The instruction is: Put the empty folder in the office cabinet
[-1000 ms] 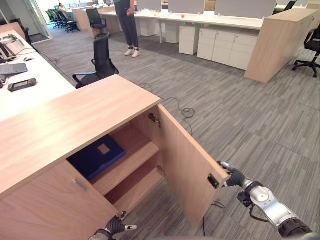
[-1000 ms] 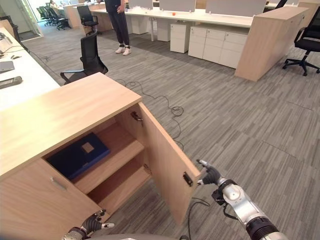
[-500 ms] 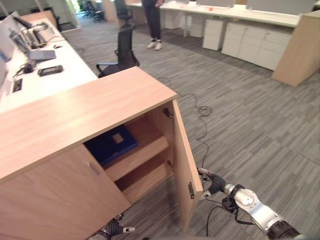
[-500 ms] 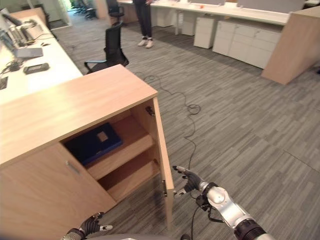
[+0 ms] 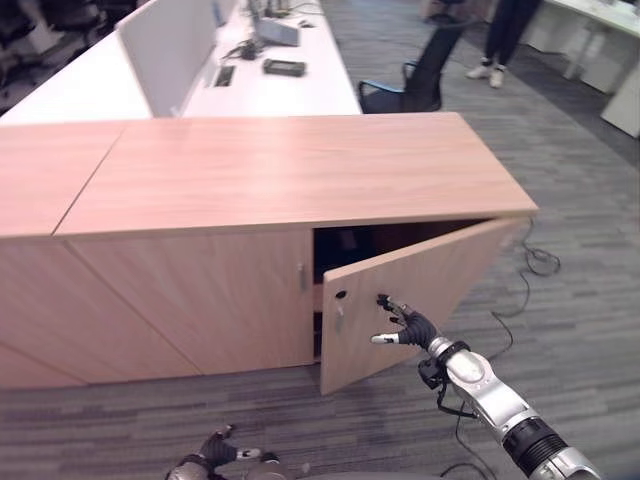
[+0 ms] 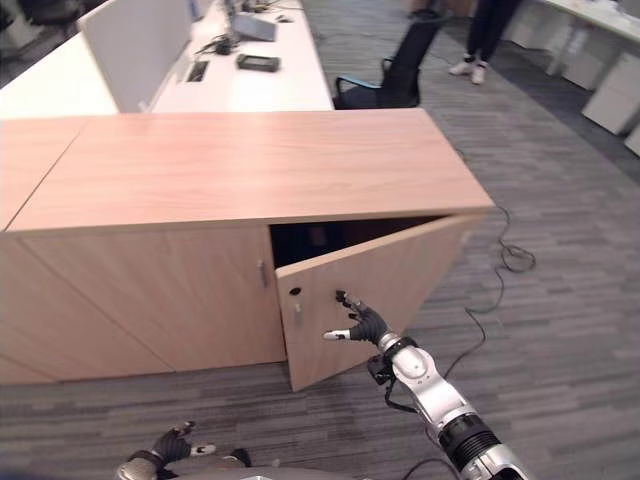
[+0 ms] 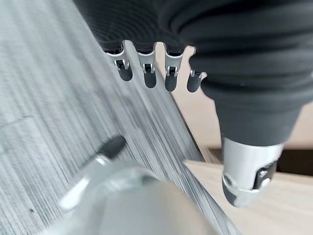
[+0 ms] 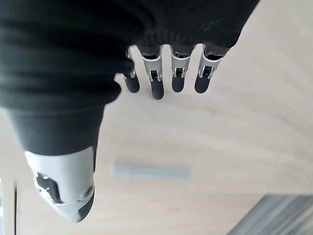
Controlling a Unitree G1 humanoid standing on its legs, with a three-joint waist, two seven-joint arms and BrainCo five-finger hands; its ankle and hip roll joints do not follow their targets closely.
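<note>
A: Where is the folder?

B: I cannot tell. The cabinet fills the middle of the head views, and the gap behind its door is dark.

A: How does the door stand?

B: Ajar, swung partway out at the right of centre, with a small silver handle on its face.

A: And the right arm?

B: It reaches up from the lower right. The right hand is against the door's outer face, fingers straight and spread, thumb out to the side, gripping nothing.

A: The left hand?

B: The left hand hangs low at the bottom edge, over the grey carpet, fingers relaxed and empty.

A: Anything else?

B: A white desk behind the cabinet, a black chair, and a person's legs at the upper right.
</note>
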